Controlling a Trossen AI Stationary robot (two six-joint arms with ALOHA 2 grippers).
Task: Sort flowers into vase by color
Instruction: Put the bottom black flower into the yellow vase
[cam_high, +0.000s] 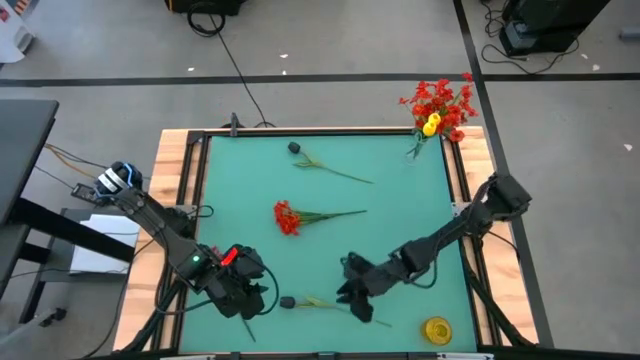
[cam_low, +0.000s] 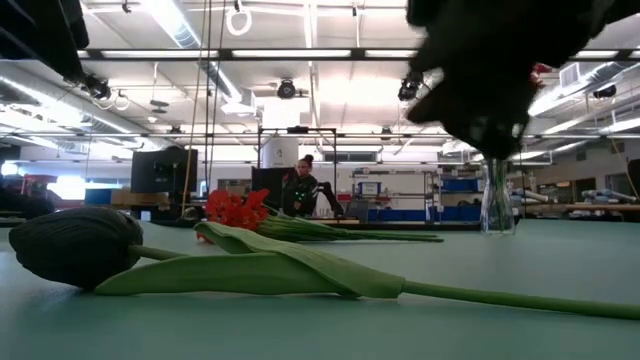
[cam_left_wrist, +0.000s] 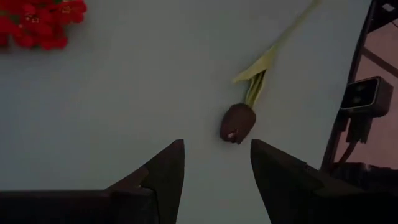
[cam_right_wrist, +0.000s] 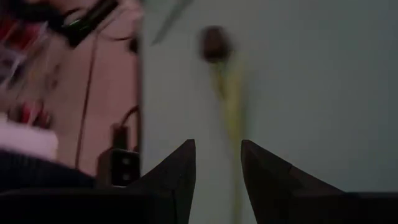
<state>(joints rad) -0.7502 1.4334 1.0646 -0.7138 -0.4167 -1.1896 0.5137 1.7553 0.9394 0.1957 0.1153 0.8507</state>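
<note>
Now the dark flower (cam_high: 288, 301) lies by the table's (cam_high: 400, 215) near edge between both open, empty grippers (cam_high: 250, 297) (cam_high: 352, 290); light and bendy, so pinch its thin stem.

The high view looks straight down on the whole table (cam_high: 330, 220); the low view sits at tabletop height, facing the room; both wrist views (close over the mat) share one thing — the dark-headed flower (cam_left_wrist: 238, 122).

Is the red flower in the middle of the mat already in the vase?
No. The red flower lies flat mid-mat, far from the vase at the far right corner.
</note>
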